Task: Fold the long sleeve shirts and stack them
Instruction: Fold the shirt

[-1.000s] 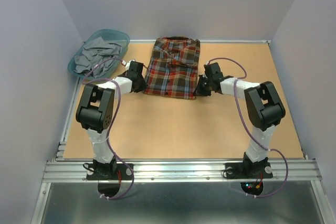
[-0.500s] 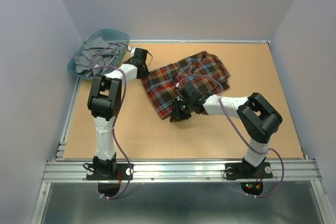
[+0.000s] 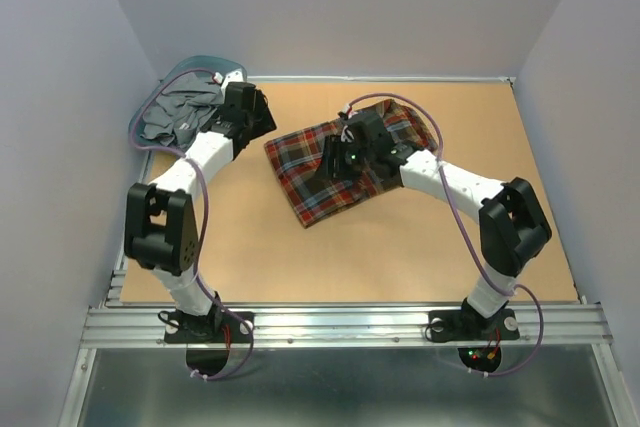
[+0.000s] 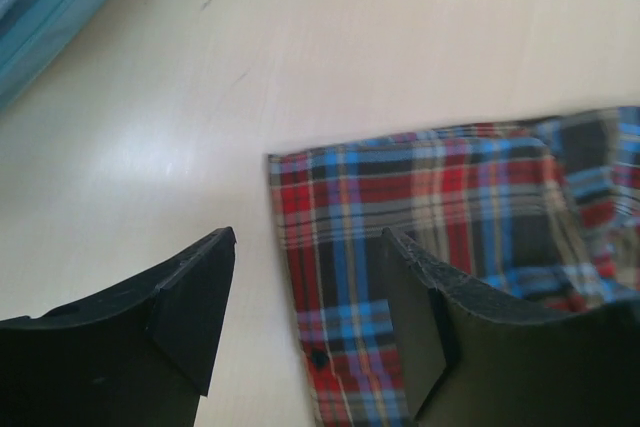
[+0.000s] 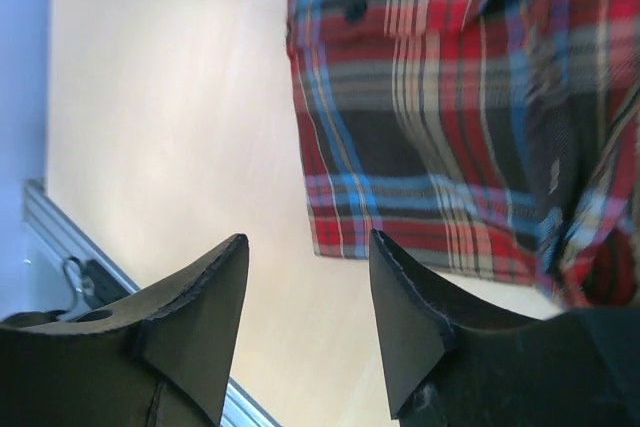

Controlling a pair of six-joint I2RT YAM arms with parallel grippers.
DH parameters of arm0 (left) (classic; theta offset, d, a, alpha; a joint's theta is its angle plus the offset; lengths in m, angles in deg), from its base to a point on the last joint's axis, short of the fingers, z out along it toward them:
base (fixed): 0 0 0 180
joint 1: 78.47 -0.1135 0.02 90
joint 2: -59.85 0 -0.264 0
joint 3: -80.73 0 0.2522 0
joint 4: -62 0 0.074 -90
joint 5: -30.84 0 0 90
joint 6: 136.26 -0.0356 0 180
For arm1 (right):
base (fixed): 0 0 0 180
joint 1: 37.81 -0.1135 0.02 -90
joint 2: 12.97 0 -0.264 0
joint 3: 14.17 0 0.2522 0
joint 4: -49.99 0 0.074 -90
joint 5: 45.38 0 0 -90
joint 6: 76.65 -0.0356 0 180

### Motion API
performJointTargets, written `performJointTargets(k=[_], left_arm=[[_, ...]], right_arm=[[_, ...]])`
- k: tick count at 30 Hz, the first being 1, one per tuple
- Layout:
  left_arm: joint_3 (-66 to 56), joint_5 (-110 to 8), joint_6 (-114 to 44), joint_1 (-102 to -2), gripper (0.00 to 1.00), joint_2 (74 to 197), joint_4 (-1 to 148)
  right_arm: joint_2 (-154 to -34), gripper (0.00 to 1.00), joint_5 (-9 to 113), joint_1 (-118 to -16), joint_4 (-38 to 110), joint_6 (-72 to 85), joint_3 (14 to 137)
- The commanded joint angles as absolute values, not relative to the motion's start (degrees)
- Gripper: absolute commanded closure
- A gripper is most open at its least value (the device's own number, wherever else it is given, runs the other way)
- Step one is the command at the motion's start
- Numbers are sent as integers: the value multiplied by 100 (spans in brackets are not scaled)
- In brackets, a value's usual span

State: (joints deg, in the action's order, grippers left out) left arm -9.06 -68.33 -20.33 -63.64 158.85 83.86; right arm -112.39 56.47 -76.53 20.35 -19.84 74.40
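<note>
The tan wooden table (image 3: 350, 257) carries a partly folded plaid flannel shirt (image 3: 300, 172), lying flat and skewed, toward the far side near the middle. A teal plastic basket (image 3: 195, 62) sits at its far left corner, apart from the shirt.

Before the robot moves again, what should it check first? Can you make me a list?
1. Left fingers open and empty: ok.
2. Right fingers open and empty: ok.
3. Plaid shirt folded up: not ok, it is only partly folded.
4. Shirt lined up straight with the table: not ok, it lies crooked.
5. No sleeve poking out: cannot tell, the right arm hides part of it.
6. More long sleeve shirts waiting: cannot tell, the basket holds grey clothes, but what kind is unclear.
</note>
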Motion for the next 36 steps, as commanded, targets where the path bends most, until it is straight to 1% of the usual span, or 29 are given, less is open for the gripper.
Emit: performJointTargets(k=[1, 3, 6, 10, 11, 14, 17, 20, 23, 27, 28, 31, 33, 35, 36], left_arm=[[-274, -6409, -2068, -5985, 29, 15196, 8244], [94, -6154, -2139, -5661, 29, 15100, 8148], [447, -6075, -2165, -5300, 29, 15099, 8016], [948, -5786, -2042, -4938, 30, 15239, 7867], [1019, -5724, -2007, -4860, 30, 15266, 7840], [1265, -5670, -1963, -4789, 29, 15354, 7813], [1423, -5592, -1989, -4780, 29, 15372, 7822], [1476, -5609, -2033, -4780, 29, 15161, 7831], [1529, -5574, -2173, -4780, 29, 14801, 7778], [1564, -5468, -2332, -4780, 29, 14405, 7691], [1556, -5442, -2375, -4780, 29, 14239, 7621], [1582, -5582, -2280, -4780, 30, 13922, 7279], [1582, -5845, -2139, -4815, 30, 13851, 7111], [1617, -5864, -1797, -4938, 30, 13886, 6883], [1661, -5794, -1683, -5138, 29, 13912, 6786]], right_arm=[[-11596, 44, 5990, -7210, 2023, -1900, 7983], [-11764, 45, 6288, -6947, 2040, -1900, 8027], [-11966, 47, 6439, -6612, 2137, -1847, 7844], [-11967, 49, 6694, -6164, 2619, -1944, 6948], [-11949, 49, 6712, -6085, 2847, -1970, 6537], [-11888, 51, 6659, -5716, 3025, -1961, 6008], [-11686, 52, 6501, -5654, 3016, -1795, 5874], [-11326, 52, 6474, -5653, 2999, -1706, 5996], [-11045, 51, 6527, -5662, 2981, -1750, 6391], [-11009, 47, 6772, -5758, 2998, -1908, 7024], [-11061, 47, 6860, -5802, 3007, -1943, 7356], [-11438, 44, 7177, -6005, 3182, -2119, 7841], [-11815, 40, 7423, -6128, 3410, -2364, 8211], [-12062, 37, 7538, -6189, 3981, -2558, 8369], [-12194, 34, 7573, -6242, 4200, -2750, 8440]])
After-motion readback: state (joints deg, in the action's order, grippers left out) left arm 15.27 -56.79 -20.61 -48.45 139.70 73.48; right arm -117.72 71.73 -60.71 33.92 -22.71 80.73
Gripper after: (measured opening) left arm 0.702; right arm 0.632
